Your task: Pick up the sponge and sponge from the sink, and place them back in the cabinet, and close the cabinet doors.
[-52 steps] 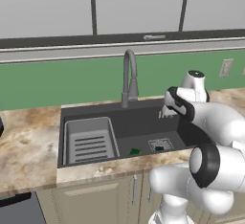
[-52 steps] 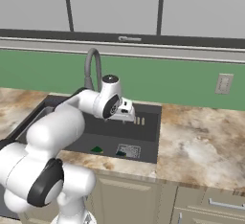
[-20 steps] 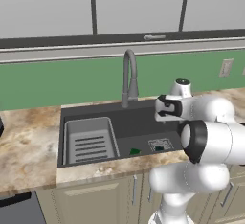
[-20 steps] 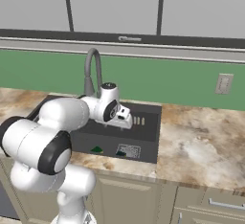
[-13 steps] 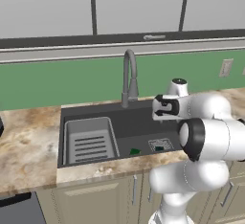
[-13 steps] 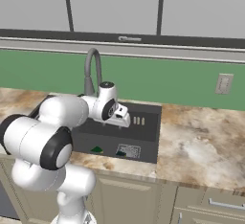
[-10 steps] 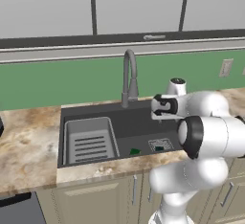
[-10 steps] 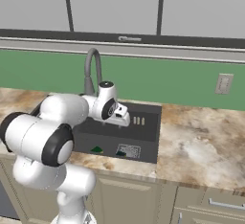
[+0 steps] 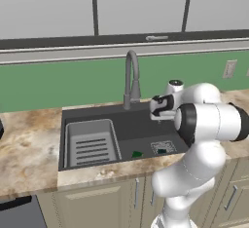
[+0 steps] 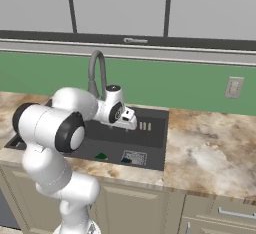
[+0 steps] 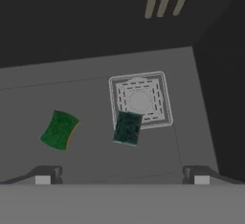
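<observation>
Swung left and out over the sink (image 9: pixel 68 139) since the earlier look, with the tool (image 11: pixel 122 174) spread wide and holding nothing. Down on the sink floor: one sponge (image 11: pixel 59 129) lying apart, the other sponge (image 11: pixel 128 128) half on the drain (image 11: pixel 141 99). Best to drop straight down on the drain one, line up along its short sides, then squeeze gently. No writing or labels to read anywhere.

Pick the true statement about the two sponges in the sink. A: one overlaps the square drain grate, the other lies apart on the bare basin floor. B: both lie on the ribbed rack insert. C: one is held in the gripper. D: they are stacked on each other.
A: in the hand view the darker sponge overlaps the drain grate's edge, while the other sponge lies apart on the sink floor.
</observation>
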Tool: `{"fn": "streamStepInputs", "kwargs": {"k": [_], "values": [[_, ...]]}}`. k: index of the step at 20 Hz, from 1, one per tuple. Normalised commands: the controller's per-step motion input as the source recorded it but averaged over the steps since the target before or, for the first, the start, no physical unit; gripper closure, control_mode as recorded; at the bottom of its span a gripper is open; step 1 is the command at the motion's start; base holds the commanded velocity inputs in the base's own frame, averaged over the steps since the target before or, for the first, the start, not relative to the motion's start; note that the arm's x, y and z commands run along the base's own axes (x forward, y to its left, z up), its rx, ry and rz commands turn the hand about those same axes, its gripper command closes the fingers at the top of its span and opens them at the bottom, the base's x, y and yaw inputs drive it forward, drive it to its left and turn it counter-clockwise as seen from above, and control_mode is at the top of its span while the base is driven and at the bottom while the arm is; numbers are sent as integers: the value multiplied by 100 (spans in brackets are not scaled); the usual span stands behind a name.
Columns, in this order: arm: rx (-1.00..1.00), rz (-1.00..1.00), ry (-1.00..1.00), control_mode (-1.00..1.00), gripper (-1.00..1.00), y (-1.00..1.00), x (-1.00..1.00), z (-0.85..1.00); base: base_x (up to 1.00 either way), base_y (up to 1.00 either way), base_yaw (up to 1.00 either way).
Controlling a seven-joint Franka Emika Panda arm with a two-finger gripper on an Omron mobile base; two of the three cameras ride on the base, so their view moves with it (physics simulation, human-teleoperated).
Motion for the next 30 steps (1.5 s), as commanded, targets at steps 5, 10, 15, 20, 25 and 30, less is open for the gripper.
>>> {"fn": "streamStepInputs", "kwargs": {"k": [5, 10, 15, 20, 25, 30], "values": [[0, 0, 0, -100, -100, 0, 17, -36, 0, 0, 0], [0, 0, 0, -100, -100, 0, 1, -36, 0, 0, 0], [0, 0, 0, -100, -100, -4, 0, -34, 0, 0, 0], [0, 0, 0, -100, -100, -7, 0, -33, 0, 0, 0], [0, 0, 0, -100, -100, -12, 0, -34, 0, 0, 0], [0, 0, 0, -100, -100, -2, 0, -36, 0, 0, 0]]}}
